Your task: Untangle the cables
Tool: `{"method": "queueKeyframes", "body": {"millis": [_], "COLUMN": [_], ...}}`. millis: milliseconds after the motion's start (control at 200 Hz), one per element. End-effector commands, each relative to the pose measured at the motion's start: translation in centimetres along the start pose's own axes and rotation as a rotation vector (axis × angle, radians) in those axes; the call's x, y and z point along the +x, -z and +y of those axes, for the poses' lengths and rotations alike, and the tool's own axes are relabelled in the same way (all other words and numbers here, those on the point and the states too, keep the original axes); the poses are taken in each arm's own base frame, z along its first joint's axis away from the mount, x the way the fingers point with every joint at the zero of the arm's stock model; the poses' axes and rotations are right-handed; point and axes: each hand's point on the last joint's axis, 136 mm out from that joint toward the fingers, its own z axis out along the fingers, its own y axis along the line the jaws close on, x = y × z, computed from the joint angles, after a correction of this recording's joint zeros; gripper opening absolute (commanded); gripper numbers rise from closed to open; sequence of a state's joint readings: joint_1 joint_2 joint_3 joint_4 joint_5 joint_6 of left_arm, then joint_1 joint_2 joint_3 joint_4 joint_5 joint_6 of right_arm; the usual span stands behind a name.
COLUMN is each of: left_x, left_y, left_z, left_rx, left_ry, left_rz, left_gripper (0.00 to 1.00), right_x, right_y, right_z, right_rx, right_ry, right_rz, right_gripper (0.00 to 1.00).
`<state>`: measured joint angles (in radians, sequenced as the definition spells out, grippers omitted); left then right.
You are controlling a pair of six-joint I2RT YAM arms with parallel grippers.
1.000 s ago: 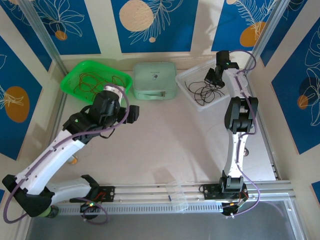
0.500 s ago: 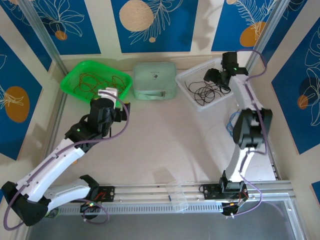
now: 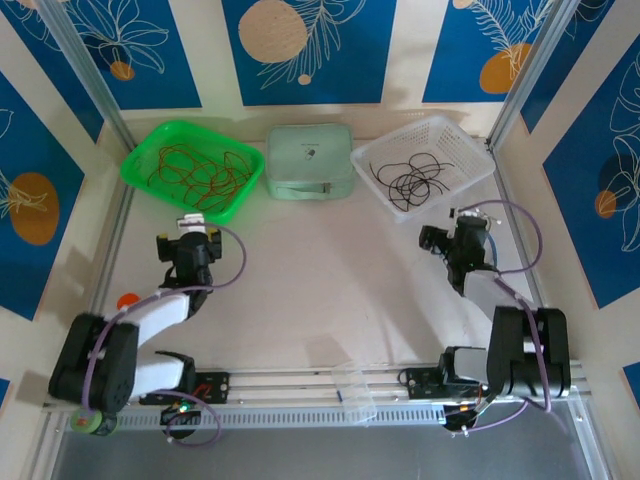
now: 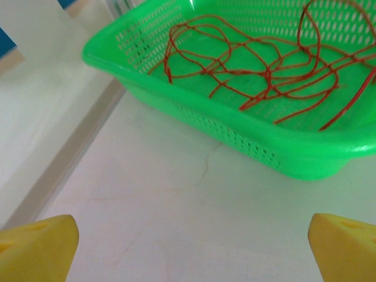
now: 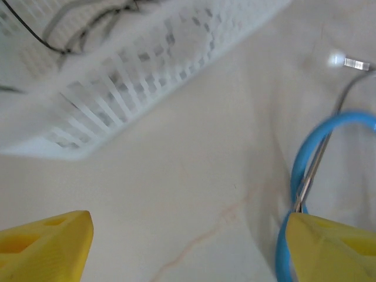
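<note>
Cables (image 3: pixel 415 180) lie released; left end effector (image 4: pixel 191 244) and right end effector (image 5: pixel 188 244) have retreated, both wide

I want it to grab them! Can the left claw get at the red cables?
Probably yes. The open left claw faces the green basket across bare table, and the red cables lie uncovered inside.

The whole table (image 3: pixel 340 280) is viewed steeply from above and behind the arm bases (image 3: pixel 195 385). Within that field, the green basket (image 4: pixel 247 141) is faced closely and low from the left wrist, the white basket (image 5: pixel 135 82) even nearer, blurred, from the right wrist.
</note>
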<state>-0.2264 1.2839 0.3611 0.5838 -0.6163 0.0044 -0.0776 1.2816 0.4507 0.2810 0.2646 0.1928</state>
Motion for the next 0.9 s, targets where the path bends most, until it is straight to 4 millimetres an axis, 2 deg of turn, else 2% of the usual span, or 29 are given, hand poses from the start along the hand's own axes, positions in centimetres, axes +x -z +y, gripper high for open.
{"method": "queueKeyframes", "body": {"millis": [0, 10, 15, 20, 60, 105, 205, 210, 215, 245, 325, 385, 430, 490, 515, 540, 560, 610, 645, 895], "left_x": [-1.5, -0.9, -1.4, -1.0, -1.7, -0.9, 0.4, -0.2, 0.2, -0.6, 0.3, -0.3, 0.3, 0.1, 0.3, 0.2, 0.1, 0.2, 0.2, 0.2], "left_y": [-1.2, -1.3, -1.3, -1.4, -1.2, -1.3, -2.3, -2.2, -2.3, -2.2, -2.6, -3.3, -3.5, -3.6, -3.6, -3.6, -3.6, -3.6, -3.6, -3.6], "left_z": [-0.6, -0.8, -0.8, -0.8, -1.2, -2.2, -4.0, -4.0, -4.1, -4.0, -4.4, -4.7, -4.7, -4.5, -4.5, -4.5, -4.5, -4.5, -4.4, -4.5], "left_rx": [0.042, 0.050, 0.052, 0.053, 0.077, 0.159, 0.260, 0.258, 0.259, 0.258, 0.285, 0.284, 0.319, 0.325, 0.326, 0.326, 0.324, 0.323, 0.321, 0.322], "left_ry": [0.095, 0.087, 0.102, 0.081, 0.082, 0.066, 0.041, 0.052, 0.040, 0.043, 0.036, 0.034, 0.049, 0.061, 0.060, 0.060, 0.059, 0.061, 0.059, 0.058], "left_rz": [-0.180, -0.169, -0.196, -0.185, -0.221, -0.155, -0.147, -0.175, -0.167, -0.207, -0.127, -0.121, -0.079, -0.092, -0.082, -0.086, -0.093, -0.086, -0.092, -0.090], "left_gripper": [1.00, 1.00, 1.00, 1.00, 1.00, 1.00, 1.00, 1.00, 1.00, 0.99, 1.00, 1.00, 1.00, 1.00, 1.00, 1.00, 1.00, 1.00, 1.00, 1.00], "right_x": [-4.5, -4.4, -4.3, -4.3, -4.3, -4.2, -4.0, -4.0, -4.0, -3.9, -3.7, -3.9, -3.7, -2.9, -2.4, -2.8, -2.9, -2.3, -2.4, -2.3], "right_y": [-0.1, -0.1, -0.1, -0.1, -0.1, 0.0, 0.8, 0.9, 0.9, 1.2, 2.0, 2.3, 1.9, 0.4, -0.2, -0.7, -1.1, -2.2, -2.4, -2.3], "right_z": [0.8, 0.9, 1.0, 1.1, 1.6, 1.6, 2.7, 2.7, 2.7, 3.0, 3.5, 3.7, 3.8, 4.5, 5.3, 5.9, 6.3, 6.9, 7.2, 7.1], "right_rx": [-0.043, -0.049, -0.053, -0.058, -0.088, -0.104, -0.194, -0.197, -0.199, -0.213, -0.260, -0.300, -0.305, -0.332, -0.362, -0.376, -0.384, -0.352, -0.308, -0.299], "right_ry": [0.021, 0.032, 0.037, 0.041, 0.063, 0.058, 0.081, 0.083, 0.084, 0.092, 0.067, 0.014, 0.008, 0.040, 0.069, 0.077, 0.088, 0.131, 0.153, 0.158], "right_rz": [-0.235, -0.219, -0.213, -0.207, -0.220, -0.213, -0.235, -0.237, -0.238, -0.248, -0.277, -0.328, -0.348, -0.339, -0.315, -0.316, -0.294, -0.181, -0.214, -0.207], "right_gripper": [0.84, 0.84, 0.84, 0.84, 0.83, 0.82, 0.81, 0.81, 0.81, 0.81, 0.81, 0.81, 0.81, 0.81, 0.86, 0.97, 1.00, 0.99, 0.99, 0.99]}}
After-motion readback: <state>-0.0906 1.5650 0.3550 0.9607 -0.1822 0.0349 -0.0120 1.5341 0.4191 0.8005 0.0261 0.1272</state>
